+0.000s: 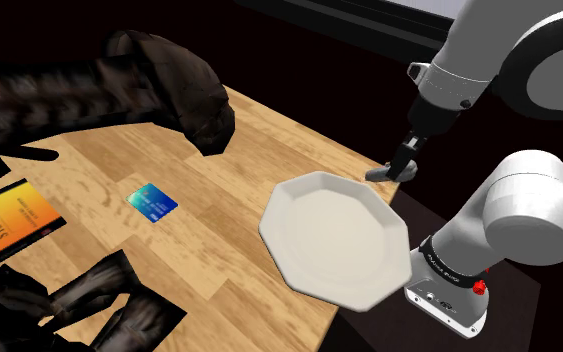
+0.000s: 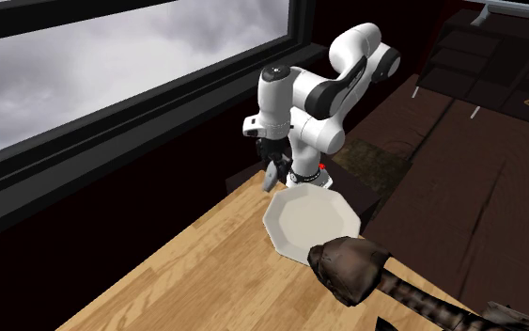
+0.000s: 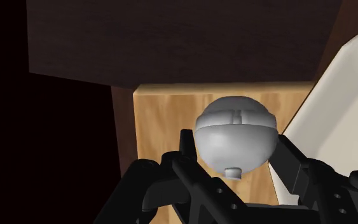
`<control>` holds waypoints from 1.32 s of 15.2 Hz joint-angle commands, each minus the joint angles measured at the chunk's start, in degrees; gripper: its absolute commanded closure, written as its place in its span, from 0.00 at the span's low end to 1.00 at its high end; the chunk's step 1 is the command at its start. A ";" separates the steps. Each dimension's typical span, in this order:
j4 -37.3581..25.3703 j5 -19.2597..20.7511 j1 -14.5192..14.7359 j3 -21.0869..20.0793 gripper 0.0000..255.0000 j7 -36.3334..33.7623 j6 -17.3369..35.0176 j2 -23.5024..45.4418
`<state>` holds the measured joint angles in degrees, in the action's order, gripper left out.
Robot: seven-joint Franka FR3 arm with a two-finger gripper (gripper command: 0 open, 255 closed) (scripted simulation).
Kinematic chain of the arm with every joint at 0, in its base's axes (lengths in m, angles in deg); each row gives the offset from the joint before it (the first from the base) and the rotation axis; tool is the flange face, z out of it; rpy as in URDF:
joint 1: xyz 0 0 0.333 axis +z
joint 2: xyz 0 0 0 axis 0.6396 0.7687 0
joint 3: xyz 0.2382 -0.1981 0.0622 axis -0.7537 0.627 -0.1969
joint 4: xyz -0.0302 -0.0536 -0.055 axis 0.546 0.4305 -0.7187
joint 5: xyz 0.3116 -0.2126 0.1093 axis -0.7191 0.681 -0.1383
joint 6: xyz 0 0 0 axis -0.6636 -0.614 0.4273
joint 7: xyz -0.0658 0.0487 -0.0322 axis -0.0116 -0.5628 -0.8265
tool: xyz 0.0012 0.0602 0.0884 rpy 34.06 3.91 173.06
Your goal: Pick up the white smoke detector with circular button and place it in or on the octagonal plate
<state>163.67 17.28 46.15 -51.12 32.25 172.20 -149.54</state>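
Observation:
A round white-grey smoke detector (image 3: 234, 127) with a small button on its rim sits clasped between my black fingers (image 3: 187, 153). My gripper (image 1: 397, 165) is shut on it and hangs just above the wooden table's corner nearest the stand. The detector (image 1: 378, 173) shows as a pale disc at the fingertips. The white octagonal plate (image 1: 334, 235) lies on the table just beside the gripper, toward the shoulder view's lower left, with its rim (image 3: 352, 89) close to the detector. From the second exterior view, the gripper (image 2: 270, 175) hovers just beyond the plate's (image 2: 311, 221) far-left edge.
A blue card (image 1: 152, 202) lies mid-table and an orange book (image 1: 9, 222) lies at the shoulder view's left edge. Dark brown lumpy shapes (image 1: 164, 85) overhang the table's far and near left. The table edge (image 3: 130, 127) drops to dark floor; a window (image 2: 112, 56) lies behind.

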 commanded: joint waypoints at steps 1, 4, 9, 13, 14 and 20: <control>-1.73 0.21 -0.16 0.21 1.00 0.09 -1.49 0.25; -4.20 0.39 -0.27 0.37 1.00 0.09 -3.47 0.74; -8.44 0.65 -0.44 0.62 1.00 0.10 -6.63 1.81; -10.26 -2.44 1.17 -2.74 1.00 -2.84 -6.70 3.46; -10.80 -3.95 1.91 -4.41 1.00 -4.27 -6.33 4.30; -15.57 -11.82 5.12 -13.98 1.00 -12.37 -3.43 11.10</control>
<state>148.86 6.79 50.86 -63.43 21.23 167.80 -139.96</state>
